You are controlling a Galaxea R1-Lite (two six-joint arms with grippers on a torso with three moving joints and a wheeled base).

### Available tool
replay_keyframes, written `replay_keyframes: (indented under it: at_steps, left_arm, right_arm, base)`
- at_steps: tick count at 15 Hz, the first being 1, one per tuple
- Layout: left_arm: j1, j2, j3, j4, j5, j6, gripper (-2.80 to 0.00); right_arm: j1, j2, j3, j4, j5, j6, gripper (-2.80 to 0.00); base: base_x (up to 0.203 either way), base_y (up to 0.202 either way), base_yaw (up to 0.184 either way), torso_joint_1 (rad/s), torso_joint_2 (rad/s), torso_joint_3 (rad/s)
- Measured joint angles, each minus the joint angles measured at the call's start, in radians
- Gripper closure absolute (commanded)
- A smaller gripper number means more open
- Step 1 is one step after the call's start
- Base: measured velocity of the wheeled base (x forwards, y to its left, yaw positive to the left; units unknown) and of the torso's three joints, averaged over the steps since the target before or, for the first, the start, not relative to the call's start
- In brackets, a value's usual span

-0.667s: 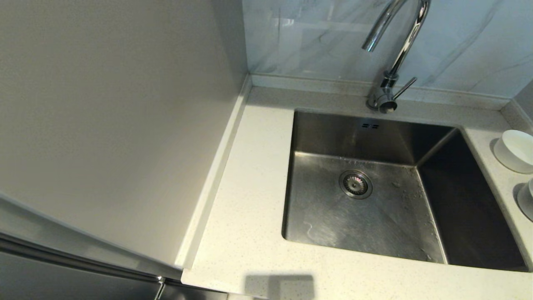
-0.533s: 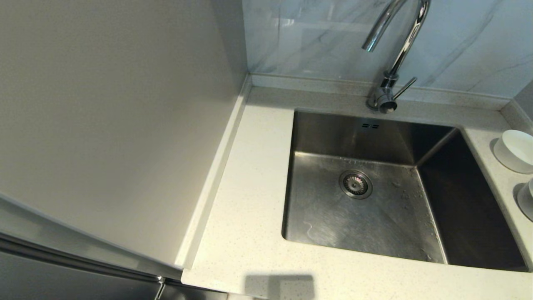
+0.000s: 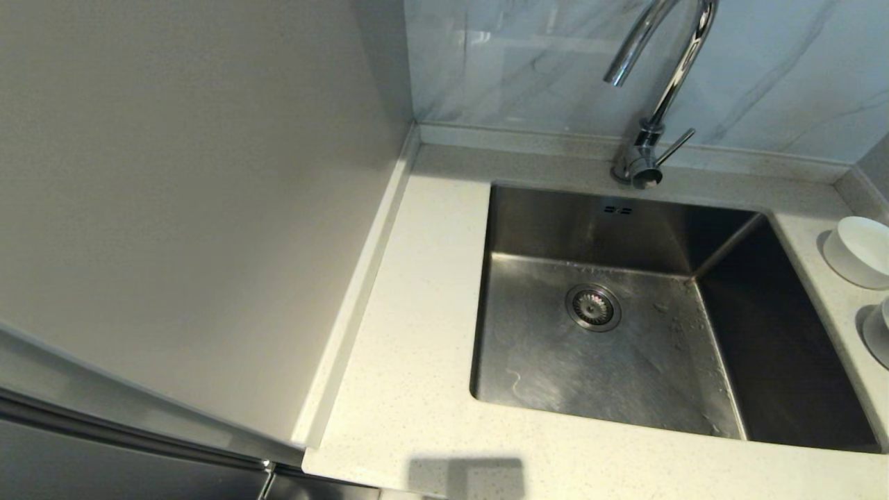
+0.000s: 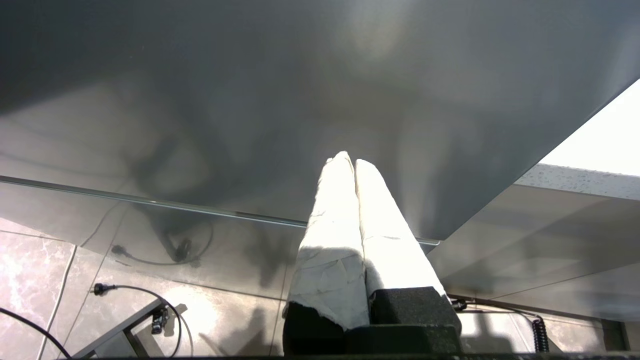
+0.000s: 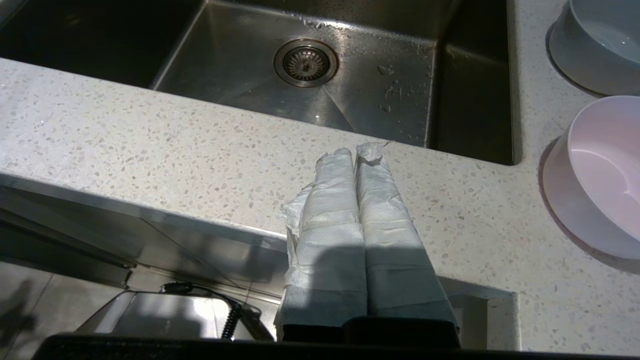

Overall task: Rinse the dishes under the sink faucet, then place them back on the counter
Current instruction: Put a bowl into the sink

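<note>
The steel sink (image 3: 604, 347) lies empty, its drain strainer (image 3: 593, 307) bare, and the chrome faucet (image 3: 649, 83) stands behind it with no water running. On the counter (image 3: 410, 389) right of the sink stand a white bowl (image 3: 861, 251) and the edge of a second bowl (image 3: 878, 332). In the right wrist view these are a greyish-white bowl (image 5: 597, 42) and a pale pink bowl (image 5: 597, 175). My right gripper (image 5: 356, 152) is shut and empty over the counter's front edge. My left gripper (image 4: 348, 161) is shut and empty, low beside a grey panel. Neither arm shows in the head view.
A tall grey panel (image 3: 187, 208) rises at the counter's left side. Grey marbled wall tile (image 3: 528, 62) runs behind the faucet. Below the counter are floor tiles and loose cables (image 4: 135, 295). Water drops speckle the sink floor (image 5: 395, 90).
</note>
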Motion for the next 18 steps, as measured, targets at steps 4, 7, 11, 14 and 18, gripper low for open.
replay_keyframes:
  at_steps: [4, 7, 11, 14, 18]
  left_arm:
    - [0.000, 0.000, 0.000, 0.000, 0.000, 0.000, 0.00]
    - [0.000, 0.000, 0.000, 0.000, -0.001, 0.000, 0.00]
    - [0.000, 0.000, 0.000, 0.000, 0.000, 0.000, 0.00]
    - [0.000, 0.000, 0.000, 0.000, 0.000, 0.000, 0.00]
    - [0.000, 0.000, 0.000, 0.000, 0.000, 0.000, 0.00]
  right_arm:
    - [0.000, 0.000, -0.033, 0.008, 0.018, -0.054, 0.00]
    - [0.000, 0.017, -0.153, 0.093, 0.067, -0.057, 0.00]
    - [-0.003, 0.227, -0.366, 0.169, 0.035, -0.057, 0.00]
    - [-0.023, 0.534, -0.658, 0.191, 0.024, -0.070, 0.00]
    - [-0.055, 0.992, -1.292, 0.352, 0.005, -0.136, 0.00]
  base:
    - [0.000, 0.000, 0.000, 0.000, 0.00, 0.000]
    - [0.000, 0.000, 0.000, 0.000, 0.00, 0.000]
    - [0.000, 0.000, 0.000, 0.000, 0.00, 0.000]
    - [0.000, 0.000, 0.000, 0.000, 0.00, 0.000]
    - [0.000, 0.000, 0.000, 0.000, 0.00, 0.000]
